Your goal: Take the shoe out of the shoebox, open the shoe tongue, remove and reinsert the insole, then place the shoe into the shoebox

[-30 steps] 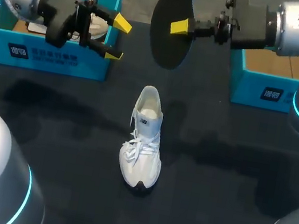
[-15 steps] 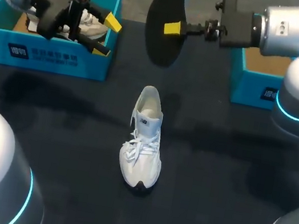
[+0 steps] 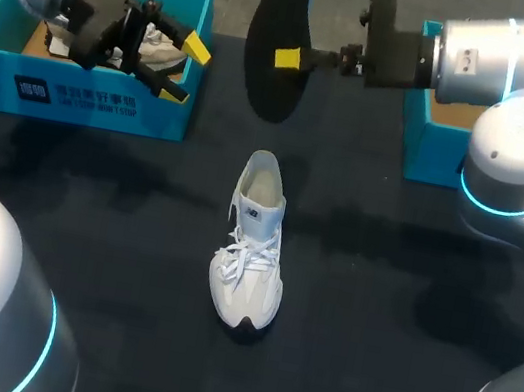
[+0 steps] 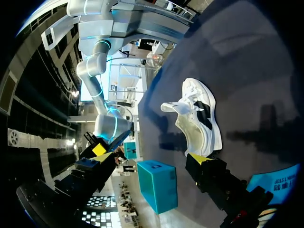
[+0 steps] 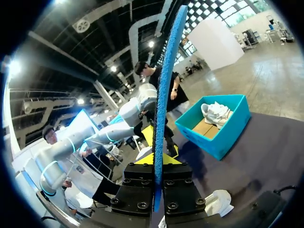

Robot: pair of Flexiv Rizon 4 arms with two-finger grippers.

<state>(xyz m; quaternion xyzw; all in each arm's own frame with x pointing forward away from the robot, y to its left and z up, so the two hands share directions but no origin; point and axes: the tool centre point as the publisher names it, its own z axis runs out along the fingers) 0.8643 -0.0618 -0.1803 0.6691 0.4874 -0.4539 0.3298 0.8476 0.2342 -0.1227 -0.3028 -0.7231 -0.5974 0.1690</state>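
Note:
A white shoe [image 3: 251, 245] [image 4: 199, 121] lies on the dark table, toe toward the near edge and tongue pulled up; it also shows ahead of my left gripper. A black insole [image 3: 274, 41] hangs upright above the table's far middle, with my right gripper [image 3: 287, 57] shut on its edge. In the right wrist view the insole [image 5: 166, 95] stands edge-on, blue underneath, clamped in my right gripper [image 5: 158, 164]. My left gripper [image 3: 184, 71] is open and holds nothing, at the near right corner of the left shoebox [image 3: 106, 100]; its tips [image 4: 149, 154] stand wide apart.
The left teal shoebox holds a second white shoe [image 3: 159, 44], also seen in the box beyond the insole [image 5: 216, 111]. A second teal shoebox [image 3: 447, 153] stands at the far right under my right arm. Dark table surrounds the shoe.
My right arm has carried the insole leftward, and its elbow has swung further in. My left gripper has pulled back slightly toward the left shoebox. The shoe has not moved.

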